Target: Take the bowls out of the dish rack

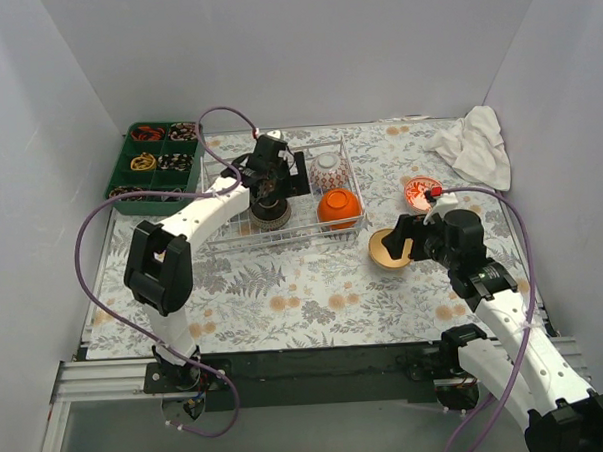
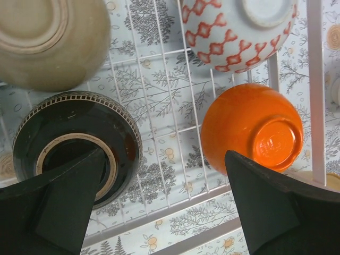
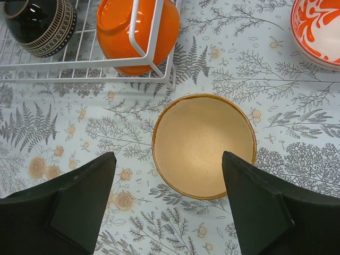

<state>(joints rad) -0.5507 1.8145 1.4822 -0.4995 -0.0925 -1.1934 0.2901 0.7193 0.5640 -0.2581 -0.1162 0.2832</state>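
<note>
**benchwatcher:** where's everything at?

**yam_fan:** The rack [image 1: 312, 237] has four bowls in it, bottoms up: olive bowl [image 2: 48, 37], dark bowl [image 2: 77, 143], orange bowl [image 2: 249, 133] and red-patterned bowl [image 2: 234, 32]. The left end effector [image 2: 163, 154] is spread wide over the dark and orange ones, gripping nothing.

**benchwatcher:** and the right?

**yam_fan:** The right end effector [image 3: 169, 154] is wide open too, over the tan bowl [image 3: 203, 144], which sits upright on the bench [image 1: 285, 297] just off the rack's corner. A second red-patterned bowl [image 1: 421, 192] is on the bench nearby.

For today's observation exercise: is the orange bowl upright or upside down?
Upside down: the orange bowl shows its foot ring on top.
</note>
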